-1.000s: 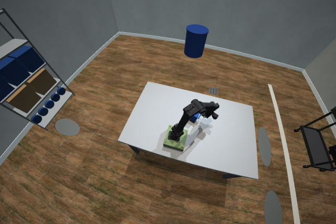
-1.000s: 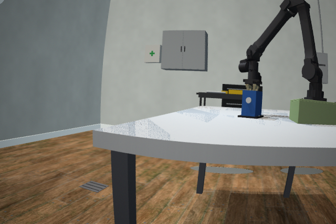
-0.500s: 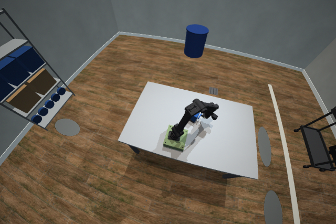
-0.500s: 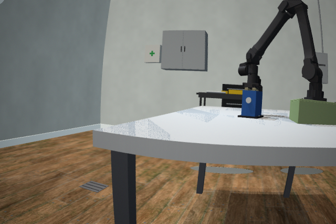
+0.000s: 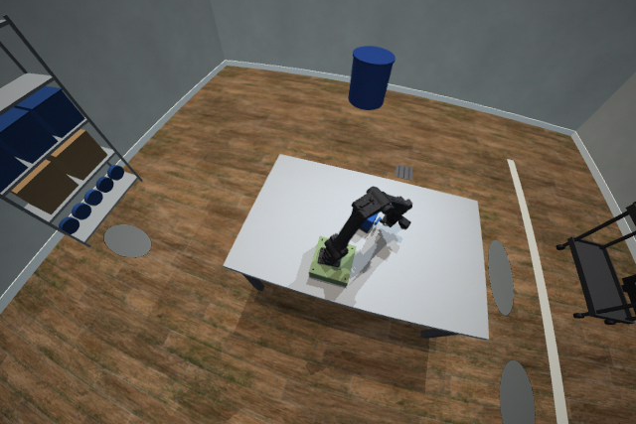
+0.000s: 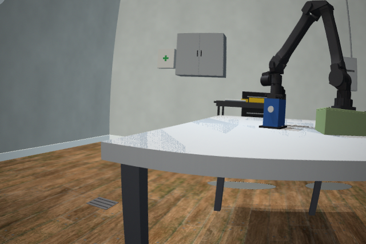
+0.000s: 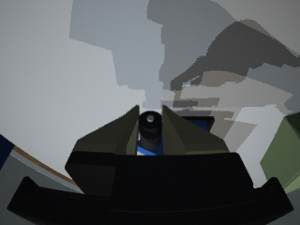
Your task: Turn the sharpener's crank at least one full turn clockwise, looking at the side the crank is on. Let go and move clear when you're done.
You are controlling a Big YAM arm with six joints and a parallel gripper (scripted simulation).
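Note:
The sharpener (image 5: 367, 224) (image 6: 274, 114) is a small blue box standing upright on the white table (image 5: 287, 204) (image 6: 206, 143), just beyond the arm's green base (image 5: 331, 269) (image 6: 339, 122). A white disc (image 6: 270, 109) marks its near face in the exterior view. My gripper (image 5: 381, 218) (image 6: 277, 96) (image 7: 150, 111) reaches down at the sharpener's far side. In the wrist view its two fingers are shut on the crank's dark round knob (image 7: 150, 124), with blue sharpener body (image 7: 149, 149) just behind it. The crank itself is hidden in the top and exterior views.
A blue barrel (image 5: 371, 76) stands by the far wall. A shelf rack (image 5: 51, 152) with boxes is at the left, and a black cart (image 5: 600, 275) at the right. A wall cabinet (image 6: 200, 54) and a low bench (image 6: 236, 103) are beyond the table.

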